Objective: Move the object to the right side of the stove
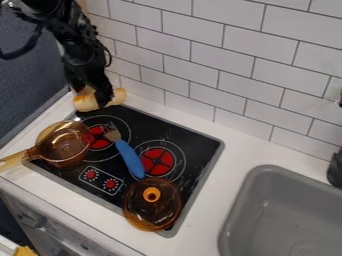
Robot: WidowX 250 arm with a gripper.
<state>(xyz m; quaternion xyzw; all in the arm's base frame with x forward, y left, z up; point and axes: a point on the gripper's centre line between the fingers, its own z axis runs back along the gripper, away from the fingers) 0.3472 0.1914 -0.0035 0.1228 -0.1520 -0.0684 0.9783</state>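
Tile wall [200, 30]: runs close behind the stove. A sideways carry held tight to it could scrape the arm [75, 42] or knock the load loose.

Tabletop [244, 150]: only a thin strip at the back left supports the roll's side of the stove. A low drag along it could catch on the stove edge.

Stove [194, 145]: flat, probably slick. A rounded thing let go from height may roll off its right side.

Sink [280, 190]: beyond that side. Overshoot plus a roll could end in the basin, though some tabletop lies between.

Amber saucepan [65, 145]: front left, handle out past the edge. Low risk unless the path swings forward.

Amber lid [152, 202]: front-right corner. Setting down too far forward means hitting it or perching on its slope.

Blue-handled fork [130, 157]: slants across the middle. A low carry could snag it and shove it into the lid.

Bread-like roll [118, 97]: at the stove's back-left corner, by the wall; I take this as the target. Jaws look spread over it, no firm pinch visible. Off-centre closing could twist it or squeeze it out.
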